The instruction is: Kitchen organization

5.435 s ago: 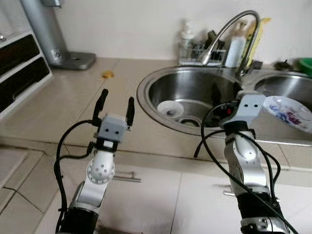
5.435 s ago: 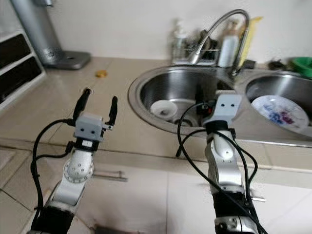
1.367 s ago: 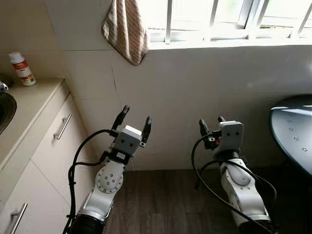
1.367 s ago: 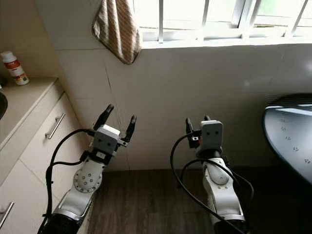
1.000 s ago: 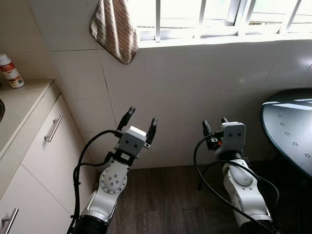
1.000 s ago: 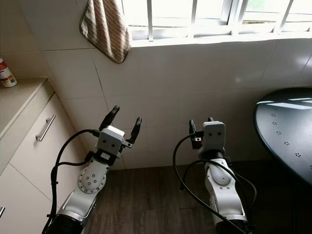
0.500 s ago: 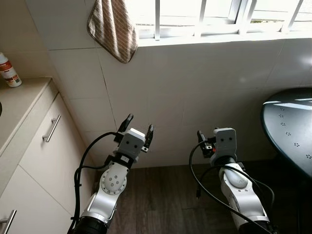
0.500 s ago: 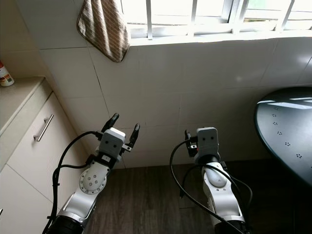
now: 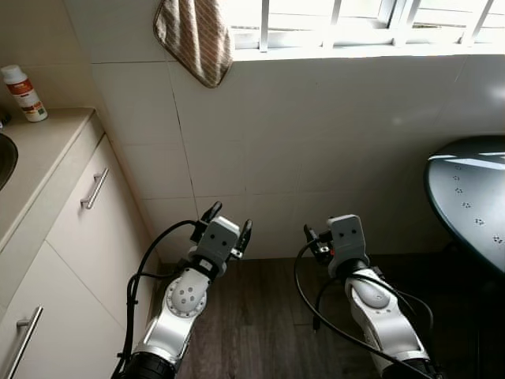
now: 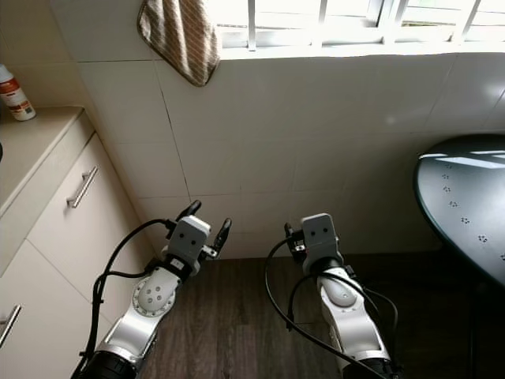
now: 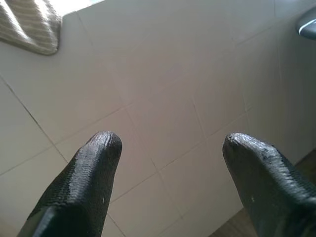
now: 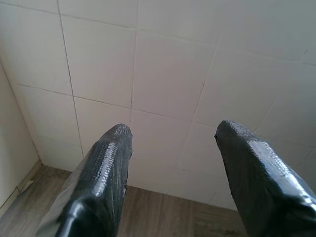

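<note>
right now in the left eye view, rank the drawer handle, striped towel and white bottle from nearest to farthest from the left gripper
1. Drawer handle, on the cabinet to the left gripper's left.
2. Striped towel, hanging above at the window sill.
3. White bottle, on the counter, far left.

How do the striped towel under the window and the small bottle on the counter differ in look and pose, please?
The striped towel is soft brown-and-cream cloth, hanging limp against the tiled wall; the bottle is rigid, white with a red-orange label. The towel hangs from the window ledge, while the bottle stands upright on the counter. Both are apart from the left gripper and right gripper.
</note>
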`<state>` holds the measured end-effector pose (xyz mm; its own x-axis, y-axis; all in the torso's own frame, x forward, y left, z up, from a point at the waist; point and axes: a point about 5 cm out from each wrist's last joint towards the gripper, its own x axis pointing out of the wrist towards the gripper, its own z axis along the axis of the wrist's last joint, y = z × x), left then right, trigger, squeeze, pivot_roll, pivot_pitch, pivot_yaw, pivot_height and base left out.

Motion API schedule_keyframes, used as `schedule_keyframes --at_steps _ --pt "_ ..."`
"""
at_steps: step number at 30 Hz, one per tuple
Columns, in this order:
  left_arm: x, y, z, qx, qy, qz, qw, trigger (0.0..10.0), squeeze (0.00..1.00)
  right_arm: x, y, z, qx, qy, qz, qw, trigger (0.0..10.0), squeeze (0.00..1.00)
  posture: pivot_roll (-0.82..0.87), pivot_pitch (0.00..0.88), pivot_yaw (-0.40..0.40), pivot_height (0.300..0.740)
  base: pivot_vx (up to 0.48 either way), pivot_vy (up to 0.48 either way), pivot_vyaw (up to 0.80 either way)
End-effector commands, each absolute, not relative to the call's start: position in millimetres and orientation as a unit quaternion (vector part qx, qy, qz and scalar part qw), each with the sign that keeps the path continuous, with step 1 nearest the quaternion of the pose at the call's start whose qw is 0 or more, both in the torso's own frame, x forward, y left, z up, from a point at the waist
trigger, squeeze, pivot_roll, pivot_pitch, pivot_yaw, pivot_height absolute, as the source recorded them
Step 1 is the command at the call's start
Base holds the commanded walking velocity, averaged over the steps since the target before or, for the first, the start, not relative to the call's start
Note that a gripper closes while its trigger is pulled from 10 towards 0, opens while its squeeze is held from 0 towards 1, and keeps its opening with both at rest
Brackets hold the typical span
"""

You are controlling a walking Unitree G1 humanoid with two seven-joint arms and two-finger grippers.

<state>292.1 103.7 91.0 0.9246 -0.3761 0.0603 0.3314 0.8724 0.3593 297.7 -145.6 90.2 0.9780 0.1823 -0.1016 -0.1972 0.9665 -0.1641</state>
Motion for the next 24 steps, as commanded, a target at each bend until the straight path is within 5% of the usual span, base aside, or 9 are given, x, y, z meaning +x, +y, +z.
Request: schedule_keyframes --at_steps 1,24 --pt "291.3 100.8 91.3 0.171 -0.06 -0.192 0.965 10.0 0.0 298.3 -147.6 90.8 -0.096 0.045 0.097 0.99 10.0 0.0 0.04 0.0 0.022 0.74 -0.24 0.0 0.0" --pt "289.2 100.0 89.1 0.182 -0.039 -0.208 0.96 10.0 0.0 298.2 -143.5 89.1 -0.108 0.047 0.108 0.987 10.0 0.0 0.04 0.0 0.026 0.74 0.0 0.0 0.0"
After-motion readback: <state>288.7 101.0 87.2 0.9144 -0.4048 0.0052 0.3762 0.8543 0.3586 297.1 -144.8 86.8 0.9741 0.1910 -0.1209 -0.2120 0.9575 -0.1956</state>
